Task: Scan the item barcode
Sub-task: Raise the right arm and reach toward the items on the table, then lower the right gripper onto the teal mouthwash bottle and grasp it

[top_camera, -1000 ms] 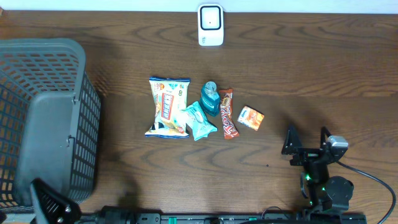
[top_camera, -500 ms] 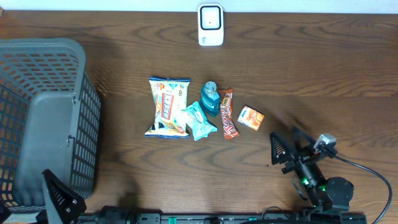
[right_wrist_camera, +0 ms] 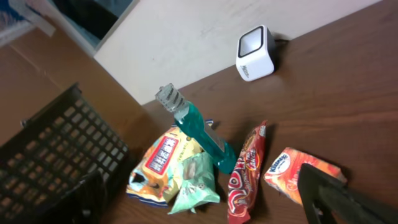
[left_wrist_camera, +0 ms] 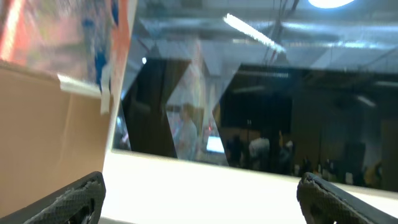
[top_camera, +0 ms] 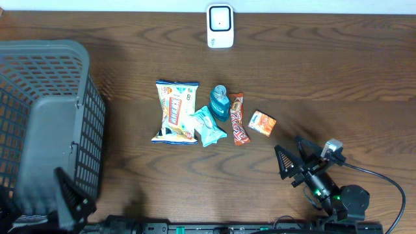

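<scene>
Evidently the right gripper (top_camera: 290,156), jaws spread wide and holding nothing, tilts toward the orange box (top_camera: 262,123), the nearest item in the row laid out before the barcode scanner (top_camera: 220,26).

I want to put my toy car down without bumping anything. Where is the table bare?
Bare wood lies between the grey mesh basket and the yellow snack bag, and between the white scanner and the teal bottle. It is crowded from that bag across to the small orange box.
</scene>
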Available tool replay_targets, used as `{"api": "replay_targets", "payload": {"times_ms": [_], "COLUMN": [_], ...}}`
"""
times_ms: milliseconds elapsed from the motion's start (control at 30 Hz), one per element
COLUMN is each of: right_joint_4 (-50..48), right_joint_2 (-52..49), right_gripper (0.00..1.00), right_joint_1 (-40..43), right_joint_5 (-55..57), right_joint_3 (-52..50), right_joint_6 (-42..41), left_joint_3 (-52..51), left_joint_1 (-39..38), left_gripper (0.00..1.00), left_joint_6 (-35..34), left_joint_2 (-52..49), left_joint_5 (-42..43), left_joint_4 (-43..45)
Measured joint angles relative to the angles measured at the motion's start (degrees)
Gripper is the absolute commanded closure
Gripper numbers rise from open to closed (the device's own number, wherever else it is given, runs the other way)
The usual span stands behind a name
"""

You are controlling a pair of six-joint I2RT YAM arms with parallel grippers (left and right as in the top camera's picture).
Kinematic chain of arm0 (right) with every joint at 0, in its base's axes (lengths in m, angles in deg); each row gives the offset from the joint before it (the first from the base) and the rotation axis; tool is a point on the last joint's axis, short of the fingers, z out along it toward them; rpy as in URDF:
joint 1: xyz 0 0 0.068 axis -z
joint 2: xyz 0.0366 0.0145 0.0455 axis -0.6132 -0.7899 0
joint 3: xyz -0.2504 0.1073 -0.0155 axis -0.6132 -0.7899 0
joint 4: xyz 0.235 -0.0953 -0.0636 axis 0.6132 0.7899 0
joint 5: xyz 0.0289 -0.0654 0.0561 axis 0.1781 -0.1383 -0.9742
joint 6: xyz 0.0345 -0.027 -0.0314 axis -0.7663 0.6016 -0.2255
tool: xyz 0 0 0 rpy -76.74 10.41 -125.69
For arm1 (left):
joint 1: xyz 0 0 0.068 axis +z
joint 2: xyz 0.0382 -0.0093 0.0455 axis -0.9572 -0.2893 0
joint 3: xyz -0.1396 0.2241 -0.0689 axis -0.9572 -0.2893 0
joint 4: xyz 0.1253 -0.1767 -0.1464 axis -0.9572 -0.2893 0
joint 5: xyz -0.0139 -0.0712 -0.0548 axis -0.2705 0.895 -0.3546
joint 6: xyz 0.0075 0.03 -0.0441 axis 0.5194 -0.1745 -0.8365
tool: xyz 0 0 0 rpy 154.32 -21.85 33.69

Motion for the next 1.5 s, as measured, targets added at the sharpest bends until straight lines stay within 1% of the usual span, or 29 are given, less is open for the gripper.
{"api": "replay_targets", "payload": {"times_ms": [133,233,367,500,700,800,833,867,900,1000,1100,1167,1333,1500], "right_joint_4": [0.26,0.28,0.31,0.33,1.6,7.06,9.44,12.22,15.56,22.64,25.16,25.05,21.16,18.36], "right_joint_2": [-1.29,-4.76,-13.05,-23.5,-41.64,-51.6,-54.31,-58.01,-61.24,-69.96,-75.34,-76.83,-76.54,-76.7], "right_gripper": [0.09,0.09,0.1,0.11,0.09,0.08,0.06,0.02,0.01,0.01,0.01,0.01,0.01,0.01], "right_joint_1": [0.0,-0.02,-0.46,-3.23,-13.38,-20.44,-22.18,-24.37,-26.21,-30.34,-32.39,-32.89,-33.2,-33.22], "right_joint_5": [-0.39,-0.59,-0.72,-0.37,4.5,9.44,10.75,12.76,14.45,18.21,20.26,21.16,22.32,22.77], "right_joint_3": [1.22,3.87,8.37,13.0,23.37,31.15,33.62,36.94,40.28,50.16,58.01,61.61,64.5,64.59], "right_joint_6": [2.34,4.96,8.87,12.63,18.14,21.86,22.95,24.57,26.12,31.82,36.22,38.62,41.42,44.0], "left_joint_3": [-3.69,-6.21,-8.33,-9.79,-11.26,-12.11,-12.66,-13.29,-14.03,-16.63,-19.19,-21.49,-27.82,-34.75], "left_joint_1": [0.0,0.0,0.0,0.0,0.0,0.0,0.0,0.0,0.0,0.0,0.0,0.0,0.0,0.0], "left_gripper": [0.02,0.02,0.02,0.02,0.02,0.02,0.02,0.02,0.02,0.02,0.02,0.02,0.02,0.02], "left_joint_6": [-3.67,-5.38,-6.86,-8.35,-13.2,-14.71,-15.15,-15.47,-15.65,-16.35,-16.76,-17.03,-19.02,-22.99], "left_joint_2": [0.0,0.0,0.0,0.0,-0.02,-0.02,0.0,0.0,0.0,-0.02,-0.02,-0.02,-0.02,-0.02], "left_joint_5": [0.66,4.07,10.38,13.81,15.63,15.96,16.0,16.15,16.17,16.37,16.81,17.81,19.5,20.02], "left_joint_4": [-0.85,-1.07,-1.55,-4.63,-10.78,-12.26,-12.22,-12.22,-12.11,-11.26,-9.14,-6.58,1.22,8.7]}}
